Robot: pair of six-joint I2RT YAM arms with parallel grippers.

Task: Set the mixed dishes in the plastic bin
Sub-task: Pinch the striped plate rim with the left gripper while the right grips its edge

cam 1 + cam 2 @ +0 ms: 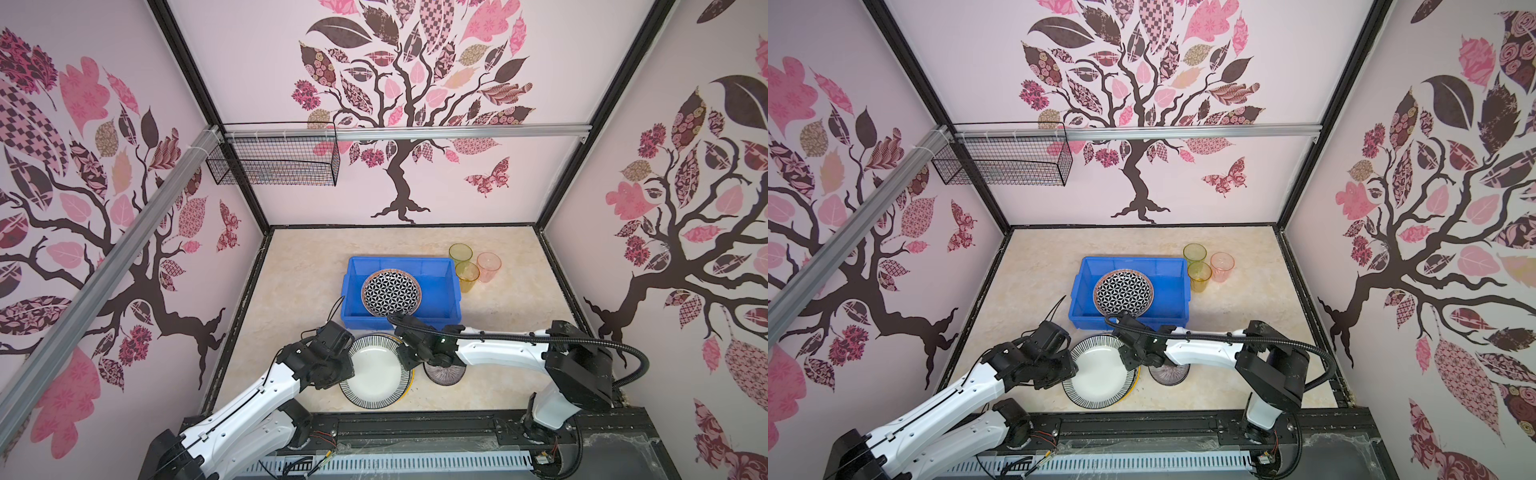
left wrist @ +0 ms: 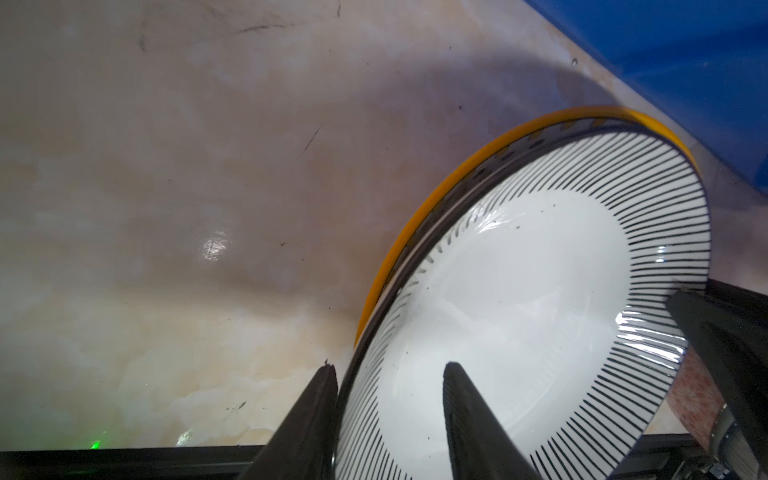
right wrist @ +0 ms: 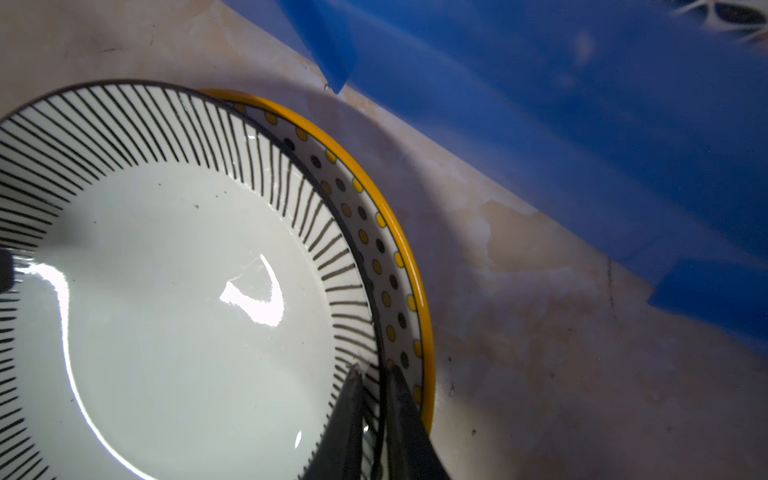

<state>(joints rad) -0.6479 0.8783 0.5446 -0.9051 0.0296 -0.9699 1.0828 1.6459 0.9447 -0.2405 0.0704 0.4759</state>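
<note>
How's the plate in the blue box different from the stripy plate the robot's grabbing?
The starry plate is patterned all over; the stripy plate has stripes only round its white middle. The starry plate lies in the blue bin; the stripy plate sits on a dotted plate outside it, pinched by the right gripper. Both are round.

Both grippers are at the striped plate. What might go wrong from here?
The right gripper pinches just the rim of the striped plate; the left gripper straddles it unclosed, so a lift may tilt it.
The dotted plate beneath may get dragged.
The bin already holds the geometric plate; landing may clash.
</note>
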